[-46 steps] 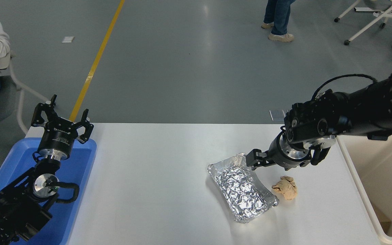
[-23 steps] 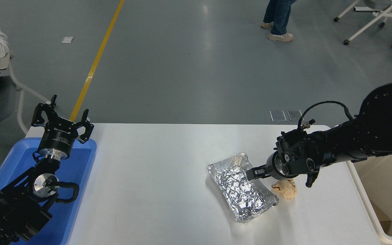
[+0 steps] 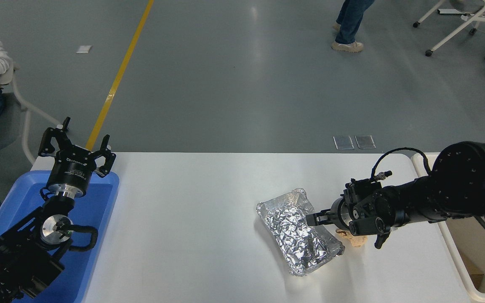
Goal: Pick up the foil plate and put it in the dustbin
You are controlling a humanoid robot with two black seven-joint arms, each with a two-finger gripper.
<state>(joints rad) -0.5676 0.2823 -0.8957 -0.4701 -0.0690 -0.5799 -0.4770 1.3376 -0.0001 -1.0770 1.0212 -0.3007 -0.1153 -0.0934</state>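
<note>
The foil plate (image 3: 299, 229), shiny crinkled silver with a raised rim, lies flat on the white table right of centre. My right gripper (image 3: 342, 232) is low over the table at the plate's right side and stands open. One finger (image 3: 318, 219) reaches the plate's right rim, the other (image 3: 379, 242) points down on the far side of a tan paper ball. The cream dustbin (image 3: 457, 261) stands at the table's right edge, partly hidden by my right arm. My left gripper (image 3: 78, 142) is parked open at the lower left.
A crumpled tan paper ball (image 3: 355, 240) lies mostly hidden under the right gripper, just right of the plate. A blue tray (image 3: 99, 202) sits under the left arm. One person sits at the far left, another stands on the floor beyond the table.
My right arm has come down and toward the camera. Its gripper dropped from above the plate's far corner to the right rim and now covers most of the paper ball. The plate has not moved.
</note>
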